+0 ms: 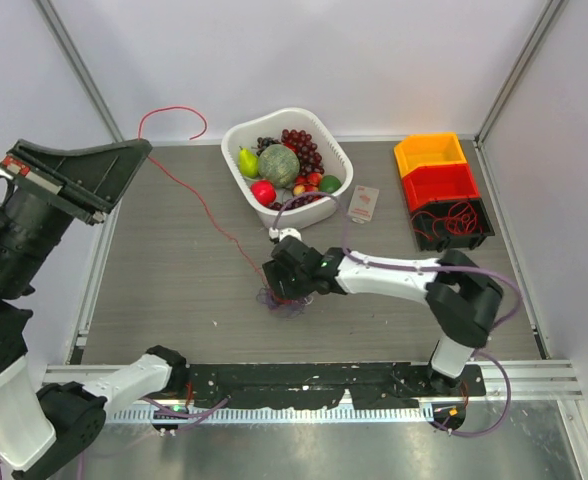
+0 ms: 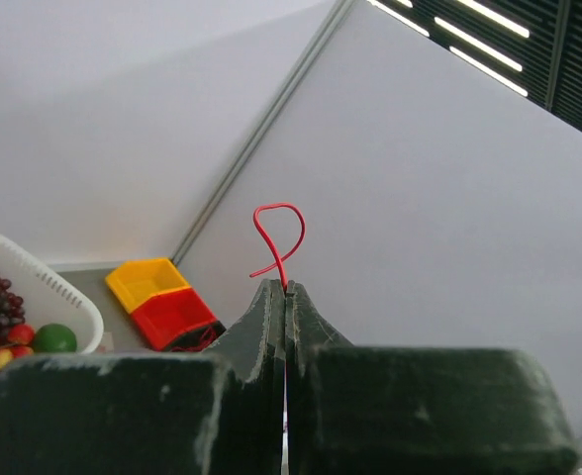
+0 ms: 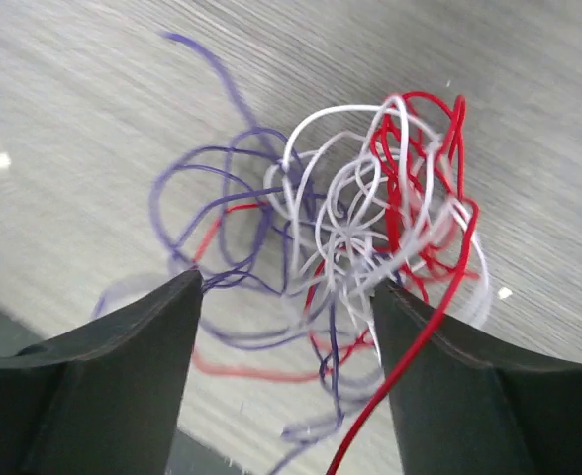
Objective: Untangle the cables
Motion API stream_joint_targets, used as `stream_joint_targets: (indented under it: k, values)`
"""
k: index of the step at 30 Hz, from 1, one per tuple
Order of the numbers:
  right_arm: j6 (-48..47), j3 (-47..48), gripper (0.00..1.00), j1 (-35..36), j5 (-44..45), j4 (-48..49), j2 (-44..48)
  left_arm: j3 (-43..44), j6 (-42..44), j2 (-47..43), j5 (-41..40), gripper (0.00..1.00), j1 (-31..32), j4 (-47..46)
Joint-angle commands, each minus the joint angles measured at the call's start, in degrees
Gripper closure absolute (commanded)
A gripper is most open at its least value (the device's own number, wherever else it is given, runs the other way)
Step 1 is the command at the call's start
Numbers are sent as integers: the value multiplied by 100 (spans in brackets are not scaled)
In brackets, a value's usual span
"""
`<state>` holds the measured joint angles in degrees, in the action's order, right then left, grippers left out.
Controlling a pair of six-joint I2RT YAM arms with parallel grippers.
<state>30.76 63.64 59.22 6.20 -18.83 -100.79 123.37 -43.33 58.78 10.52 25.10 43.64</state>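
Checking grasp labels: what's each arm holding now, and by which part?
Left fingers pinch the red cable near its end, a short loop poking past the tips. Right gripper is open astride the tangled bunch, gripping nothing.

Left pincer high, clamped; right pincer low, spread.

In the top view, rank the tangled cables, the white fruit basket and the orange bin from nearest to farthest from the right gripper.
Measured from the right gripper:
1. Tangled cables: right at its fingertips, mid-table.
2. White fruit basket: beyond the gripper, toward the far edge of the table.
3. Orange bin: in the far right corner, clearly the farthest.
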Motion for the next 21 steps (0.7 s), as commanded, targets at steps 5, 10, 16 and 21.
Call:
stream_joint_targets:
  k: [5, 10, 16, 21]
  values:
    - [-976, 1265, 16, -968, -1057, -1069, 2361, -778, -430, 89, 134, 100, -14, -320]
    - [-1299, 958, 16, -1677, -2947, -212, 3073, -1070, -606, 116, 310, 100, -5, -418]
    - [-1283, 335, 15, -1169, -3257, 1589, 3216, -841, -668, 282, 415, 100, -23, -338]
    - [-1486, 167, 16, -702, -2116, 2259, 2558, -657, -712, 371, 556, 100, -5, -321]
